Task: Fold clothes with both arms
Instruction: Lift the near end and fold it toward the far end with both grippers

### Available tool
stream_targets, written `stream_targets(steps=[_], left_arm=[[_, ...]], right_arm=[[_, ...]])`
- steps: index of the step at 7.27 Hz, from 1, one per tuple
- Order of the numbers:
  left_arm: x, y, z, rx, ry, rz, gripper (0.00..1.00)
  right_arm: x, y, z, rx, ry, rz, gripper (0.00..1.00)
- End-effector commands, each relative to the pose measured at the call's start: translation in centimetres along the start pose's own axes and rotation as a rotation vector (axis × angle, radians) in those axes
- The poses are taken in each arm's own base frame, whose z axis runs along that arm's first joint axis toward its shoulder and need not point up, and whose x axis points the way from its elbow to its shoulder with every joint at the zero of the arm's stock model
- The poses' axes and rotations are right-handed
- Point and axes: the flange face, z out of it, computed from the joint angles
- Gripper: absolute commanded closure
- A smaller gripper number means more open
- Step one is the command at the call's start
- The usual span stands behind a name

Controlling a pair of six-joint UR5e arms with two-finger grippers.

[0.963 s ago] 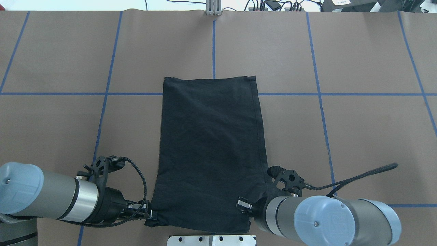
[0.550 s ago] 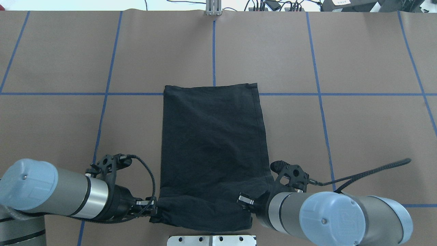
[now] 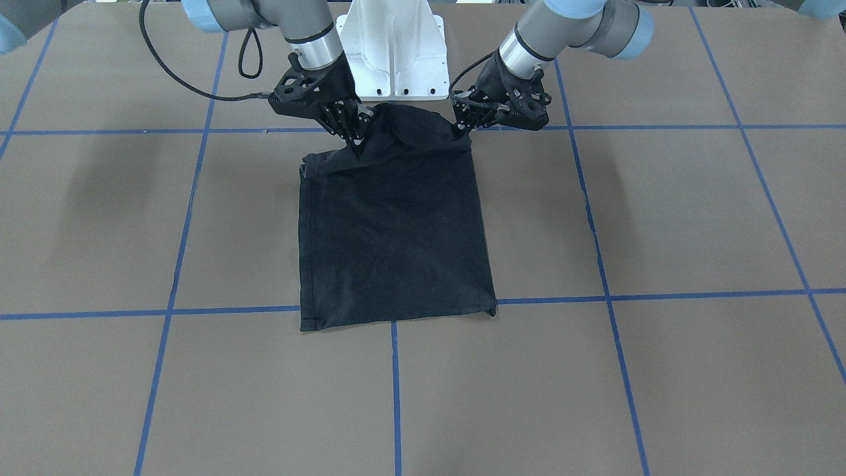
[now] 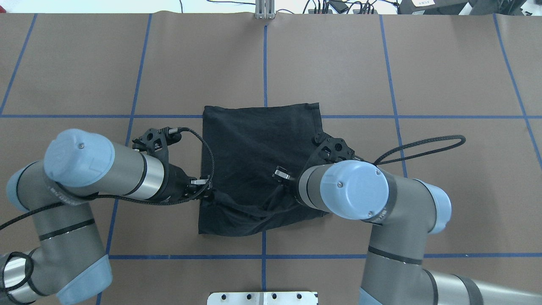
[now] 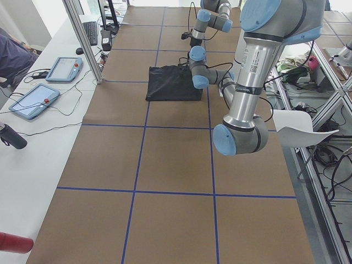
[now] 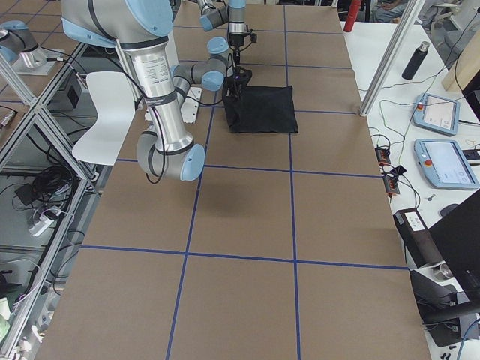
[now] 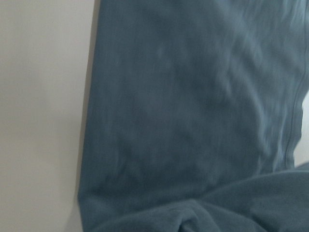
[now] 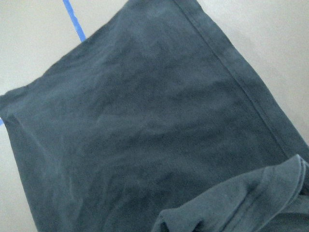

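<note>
T-shirt (image 4: 254,144) plain black; table (image 4: 444,63) brown, blue grid lines (image 4: 265,63); left arm (image 4: 127,171), right arm (image 4: 311,186) silver-grey, light-blue caps (image 4: 78,157).

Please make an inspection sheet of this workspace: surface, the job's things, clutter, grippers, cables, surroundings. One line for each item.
Surface: brown table cover with a blue tape grid, lying flat.
Job's things: black T-shirt, plain side up, folded to a rectangle; far part flat, near edge lifted and rumpled.
Clutter: nothing seen.
Grippers: left gripper shut on a near corner of the shirt, right gripper shut on the near edge, well in from the corner.
Cables: left wrist cable arcs above the shirt's edge; right wrist cable loops over bare table.
Surroundings: white pedestal; side bench with tablets; a person's sleeve.
</note>
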Motion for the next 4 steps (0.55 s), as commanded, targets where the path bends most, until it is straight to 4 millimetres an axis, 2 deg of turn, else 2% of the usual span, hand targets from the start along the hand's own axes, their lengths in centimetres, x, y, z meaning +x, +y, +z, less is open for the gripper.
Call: stream_targets(steps=[1,2,3,4], left_arm=[[1.0,-5.5,1.6,0.064,-0.065,0.027,1.00],[0.3,-7.4,1.9,0.084,-0.087,0.016,1.00],[0.2,-9.0,1.3,0.108,-0.090,0.021,1.00],[-0.2,-9.8,1.4,0.116,-0.099,0.013,1.00]], right_arm=[[-3.2,-4.3,2.6,0.066,0.023,0.020,1.00],[-4.0,-5.6,3.1,0.085,0.031,-0.001,1.00],[-3.9,-7.1,4.1,0.107,0.054,0.003,1.00],[-4.2,-8.6,4.8,0.127,0.069,-0.008,1.00]])
